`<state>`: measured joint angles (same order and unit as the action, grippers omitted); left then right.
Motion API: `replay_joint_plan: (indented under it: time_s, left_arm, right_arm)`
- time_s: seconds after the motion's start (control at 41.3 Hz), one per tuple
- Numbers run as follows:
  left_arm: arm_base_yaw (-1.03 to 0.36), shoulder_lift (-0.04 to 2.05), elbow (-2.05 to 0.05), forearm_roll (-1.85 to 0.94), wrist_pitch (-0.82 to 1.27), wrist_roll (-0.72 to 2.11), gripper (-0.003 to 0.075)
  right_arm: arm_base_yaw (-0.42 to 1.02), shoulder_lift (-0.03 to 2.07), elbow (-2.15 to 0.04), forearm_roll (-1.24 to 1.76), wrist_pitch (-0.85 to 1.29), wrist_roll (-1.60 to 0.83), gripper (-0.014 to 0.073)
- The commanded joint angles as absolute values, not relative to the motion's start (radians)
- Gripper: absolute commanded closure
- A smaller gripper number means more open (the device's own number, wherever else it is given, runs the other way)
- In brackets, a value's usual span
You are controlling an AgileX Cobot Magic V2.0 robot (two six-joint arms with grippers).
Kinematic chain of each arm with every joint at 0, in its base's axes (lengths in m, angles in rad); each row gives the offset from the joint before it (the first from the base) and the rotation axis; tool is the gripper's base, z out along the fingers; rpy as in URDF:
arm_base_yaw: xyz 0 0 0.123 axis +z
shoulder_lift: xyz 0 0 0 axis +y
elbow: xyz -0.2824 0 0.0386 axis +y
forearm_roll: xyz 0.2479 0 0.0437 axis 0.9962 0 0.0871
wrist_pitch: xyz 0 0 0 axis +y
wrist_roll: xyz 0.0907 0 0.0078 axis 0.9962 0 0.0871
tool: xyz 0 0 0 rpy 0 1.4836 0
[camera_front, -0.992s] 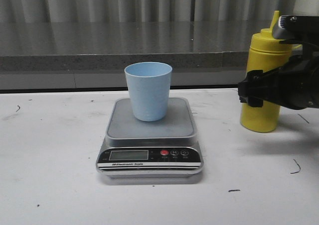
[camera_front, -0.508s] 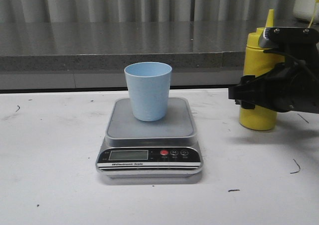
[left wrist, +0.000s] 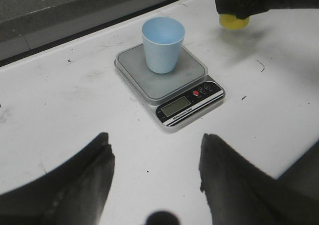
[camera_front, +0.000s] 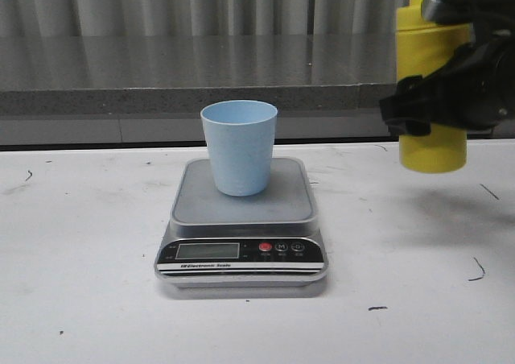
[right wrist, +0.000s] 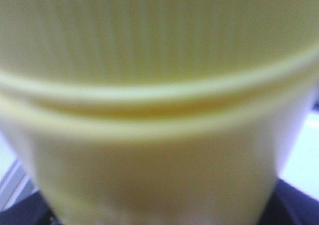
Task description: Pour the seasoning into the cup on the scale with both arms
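Since the picture a second earlier, the seasoning had risen off the tabletop: its base, which had stood on the surface at the right, hung clear of it and level with the lower half of the cup, and its nozzle had passed out of the top of the front view. The right hand was pinching the bottle about its middle, its dark fingers wrapped across the yellow body. The right wrist view showed only blurred yellow ribbing (too close to tell anything of the grip from there). The left hand hung spread over the near tabletop, holding nothing, well apart from the scale.

The cup stood upright on the rear part of the scale's grey platform, and nothing steadied it. That seemed the chief risk: it looked light, and if the bottle or the right hand brushed its rim while swinging across, it might tip or slide off the platform. The bottle was also well to the right of the cup, so tilting too soon would likely spill seasoning onto the tabletop or the platform. A squeeze bottle probably yields under pressure, and a tighter pinch could force contents out early.
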<state>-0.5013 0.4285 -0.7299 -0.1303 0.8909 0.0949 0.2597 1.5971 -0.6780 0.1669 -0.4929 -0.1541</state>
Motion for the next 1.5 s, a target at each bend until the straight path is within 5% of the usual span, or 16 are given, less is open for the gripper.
replay_joint_plan:
  time_s: [0.0, 0.484, 1.089, 1.476]
  left_arm:
    - [-0.501, 0.433, -0.756, -0.141, 0.813, 0.087, 0.0346]
    - [-0.501, 0.433, -0.756, -0.141, 0.813, 0.087, 0.0346]
    - [-0.501, 0.433, -0.756, -0.141, 0.813, 0.087, 0.0346]
    - [-0.501, 0.433, -0.756, -0.141, 0.813, 0.087, 0.0346]
  right_arm:
    - [0.259, 1.460, -0.759, 0.144, -0.445, -0.257, 0.0220]
    - [0.358, 1.381, -1.145, -0.223, 0.319, -0.369, 0.0242]
    - [0.600, 1.585, -1.205, -0.924, 0.713, -0.077, 0.0272]
    - [0.684, 1.655, -1.227, -1.350, 0.786, -0.173, 0.0272]
